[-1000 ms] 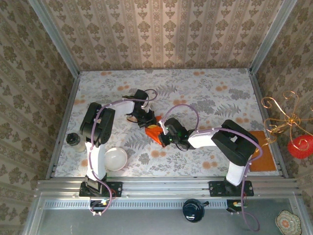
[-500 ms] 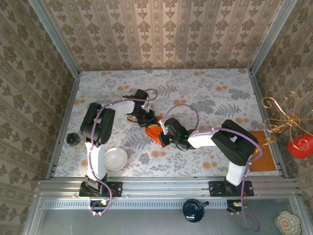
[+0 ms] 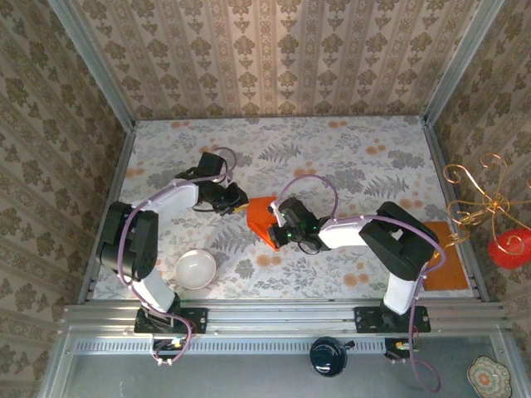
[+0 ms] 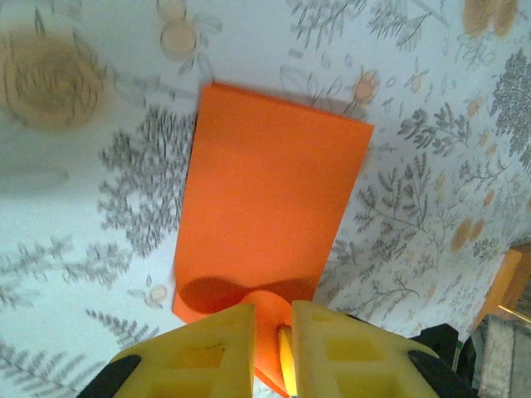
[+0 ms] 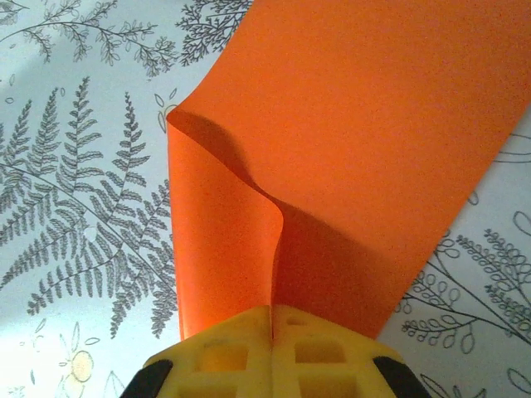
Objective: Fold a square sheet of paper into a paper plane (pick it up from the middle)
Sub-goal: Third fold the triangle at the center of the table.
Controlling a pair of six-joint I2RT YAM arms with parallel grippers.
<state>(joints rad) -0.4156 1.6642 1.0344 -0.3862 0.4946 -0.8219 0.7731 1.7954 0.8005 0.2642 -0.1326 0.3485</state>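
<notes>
orange paper (image 5: 348, 149) in right gripper (image 5: 272, 322)

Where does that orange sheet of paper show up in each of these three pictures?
Top external: the orange paper sits mid-table, between the arms.
Left wrist: the orange paper sits centre, beyond the left hand.
Right wrist: the orange paper, upper right, pinched by the right hand.
Shared landmark: the fern-print tablecloth.

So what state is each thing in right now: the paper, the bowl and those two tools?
paper: mostly flat, one edge pinched up into a ridge.
right tool: shut on the paper.
left tool: fingers a narrow gap apart at the paper's edge; grip unclear.
bowl: upright, empty.
</notes>
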